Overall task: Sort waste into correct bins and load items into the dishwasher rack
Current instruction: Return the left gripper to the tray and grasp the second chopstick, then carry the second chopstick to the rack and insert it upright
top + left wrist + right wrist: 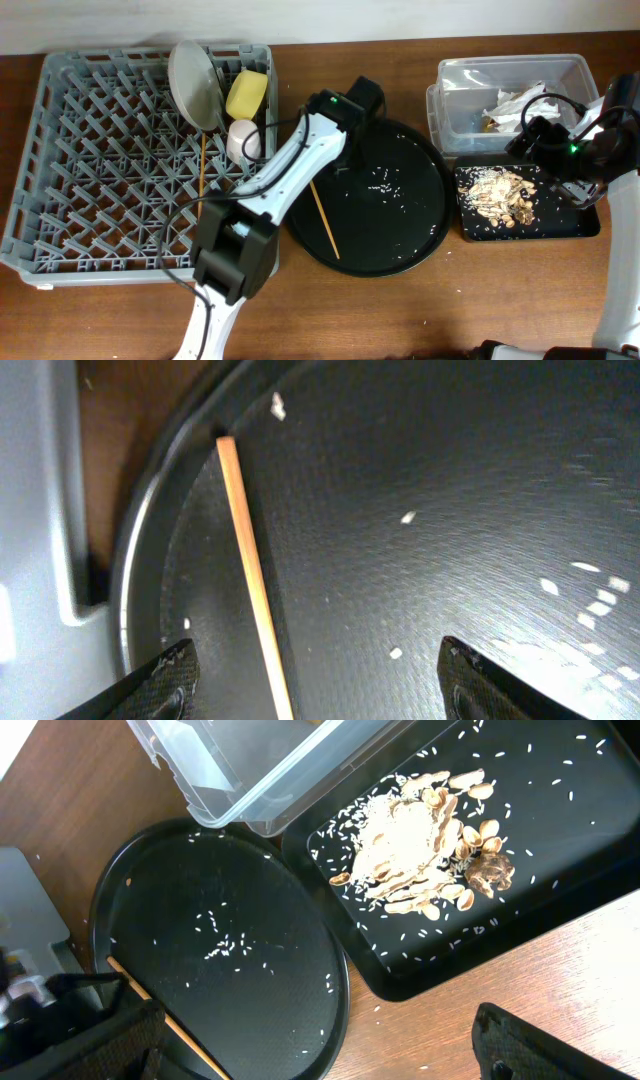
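From overhead my left arm's wrist hides its own fingers, so I go by the wrist camera. There the left gripper (320,685) is spread wide, gripping nothing. The chopstick (255,590) lies flat on the round black tray (450,510) between the fingertips, nearer the one at picture-left, its lower end cut off. The right gripper (320,1050) gapes empty too, with the food scraps (420,850) heaped in the shallow black tray (560,910) ahead.

1 rack (100,175), 1 plate (195,82), 1 bowl (246,94), 1 cup (243,140), 2 chopsticks (325,215), 1 tub (510,63), 2 trays (400,225)
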You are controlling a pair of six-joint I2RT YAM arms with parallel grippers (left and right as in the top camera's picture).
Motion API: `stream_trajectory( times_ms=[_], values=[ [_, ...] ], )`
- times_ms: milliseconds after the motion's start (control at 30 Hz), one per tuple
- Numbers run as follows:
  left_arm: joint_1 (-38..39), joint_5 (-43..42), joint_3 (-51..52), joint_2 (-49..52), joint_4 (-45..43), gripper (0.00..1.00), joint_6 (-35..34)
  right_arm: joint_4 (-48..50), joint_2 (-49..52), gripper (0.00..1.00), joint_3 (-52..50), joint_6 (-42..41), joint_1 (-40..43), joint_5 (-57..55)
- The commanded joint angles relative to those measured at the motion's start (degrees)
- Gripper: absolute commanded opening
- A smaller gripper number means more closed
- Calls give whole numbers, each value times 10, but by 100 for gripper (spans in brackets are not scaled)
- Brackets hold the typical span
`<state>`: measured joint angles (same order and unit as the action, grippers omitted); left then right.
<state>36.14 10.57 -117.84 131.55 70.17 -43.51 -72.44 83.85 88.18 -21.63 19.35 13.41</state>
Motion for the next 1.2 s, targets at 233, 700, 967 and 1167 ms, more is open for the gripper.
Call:
stream_trajectory(
  times_ms=[233, 700, 967, 1167],
  values=[
    [-23, -70, -3, 82, -1, 81, -129, 0, 1, 98, -2, 3, -3, -5],
    [-32, -75, -135, 93, 43, 1, 37, 0, 1, 99, -2, 3, -3, -5],
    [-94, -76, -516, 66, 266, 1, 372, 0, 1, 99, -2, 3, -3, -5],
    [-209, -103, -384, -69, 266, 1, 467, 0, 1, 98, -2, 3, -3, -5]
  ],
)
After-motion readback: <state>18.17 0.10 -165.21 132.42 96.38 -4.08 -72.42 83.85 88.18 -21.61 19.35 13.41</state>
